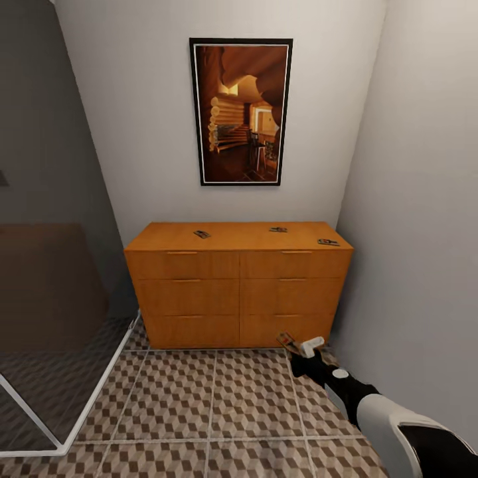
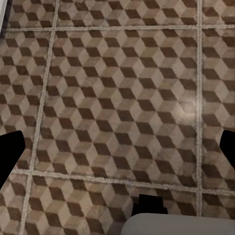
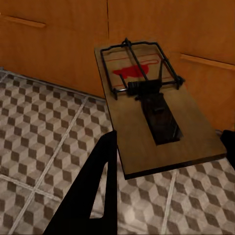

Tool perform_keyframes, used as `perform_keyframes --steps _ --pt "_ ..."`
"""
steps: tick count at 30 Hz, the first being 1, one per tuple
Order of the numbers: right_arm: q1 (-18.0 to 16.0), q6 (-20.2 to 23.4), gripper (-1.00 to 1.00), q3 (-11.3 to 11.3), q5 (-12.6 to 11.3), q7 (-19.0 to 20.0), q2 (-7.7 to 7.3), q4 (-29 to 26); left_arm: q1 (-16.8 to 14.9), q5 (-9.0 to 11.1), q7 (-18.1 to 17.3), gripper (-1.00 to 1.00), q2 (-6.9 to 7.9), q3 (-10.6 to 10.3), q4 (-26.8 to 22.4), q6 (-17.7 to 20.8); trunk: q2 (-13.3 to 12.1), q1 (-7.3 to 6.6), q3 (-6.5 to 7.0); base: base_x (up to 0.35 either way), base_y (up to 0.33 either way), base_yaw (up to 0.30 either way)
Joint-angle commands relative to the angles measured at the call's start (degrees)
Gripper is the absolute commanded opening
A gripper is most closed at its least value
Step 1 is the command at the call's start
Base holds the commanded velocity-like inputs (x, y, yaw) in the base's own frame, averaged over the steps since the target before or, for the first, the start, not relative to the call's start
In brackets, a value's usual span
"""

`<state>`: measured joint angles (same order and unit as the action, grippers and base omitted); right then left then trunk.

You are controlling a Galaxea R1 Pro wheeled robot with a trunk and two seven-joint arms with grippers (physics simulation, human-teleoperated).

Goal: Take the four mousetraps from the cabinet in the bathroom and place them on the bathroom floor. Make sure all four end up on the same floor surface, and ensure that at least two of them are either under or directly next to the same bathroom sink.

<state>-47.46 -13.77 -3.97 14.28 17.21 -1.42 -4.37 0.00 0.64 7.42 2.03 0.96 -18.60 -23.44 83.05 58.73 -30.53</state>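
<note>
- Right gripper point(image 1: 292, 345): jaws clamped on one mousetrap point(image 3: 152, 105), low over the bathroom floor point(image 1: 199, 405), beside the cabinet point(image 1: 239, 292).
- Left gripper point(image 2: 117, 147): jaws apart above tiles.
- Cabinet top: three mousetraps point(image 1: 202, 234), well apart.

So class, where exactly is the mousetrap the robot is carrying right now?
In the head view, the mousetrap sits in the right claw, low over the bathroom floor beside the cabinet's bottom right corner.

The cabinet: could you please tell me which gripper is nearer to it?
The right. The right gripper holds a mousetrap low before the cabinet. The left gripper faces bare floor tiles, no cabinet visible ahead.
</note>
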Motion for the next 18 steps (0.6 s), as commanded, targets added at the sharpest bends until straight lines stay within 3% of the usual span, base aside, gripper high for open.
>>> perform_keyframes --steps 1,12,18 --pt "0.6 -2.6 -1.00 -0.4 0.3 0.2 -0.24 1.3 0.0 0.1 0.0 1.00 -0.01 0.1 0.0 -0.1 0.0 0.00 -0.05 0.000 0.000 0.000" --pt "13.2 -16.6 -1.00 -0.3 0.2 -0.7 -0.76 3.4 0.0 0.1 0.0 1.00 -0.01 0.0 0.0 -0.1 0.0 0.00 -0.05 0.000 0.000 0.000" --pt "22.1 -26.4 -1.00 -0.3 0.2 -7.6 -0.35 3.5 0.0 0.1 0.0 1.00 -0.01 0.0 0.0 -0.1 0.0 0.00 -0.05 0.000 0.000 0.000"
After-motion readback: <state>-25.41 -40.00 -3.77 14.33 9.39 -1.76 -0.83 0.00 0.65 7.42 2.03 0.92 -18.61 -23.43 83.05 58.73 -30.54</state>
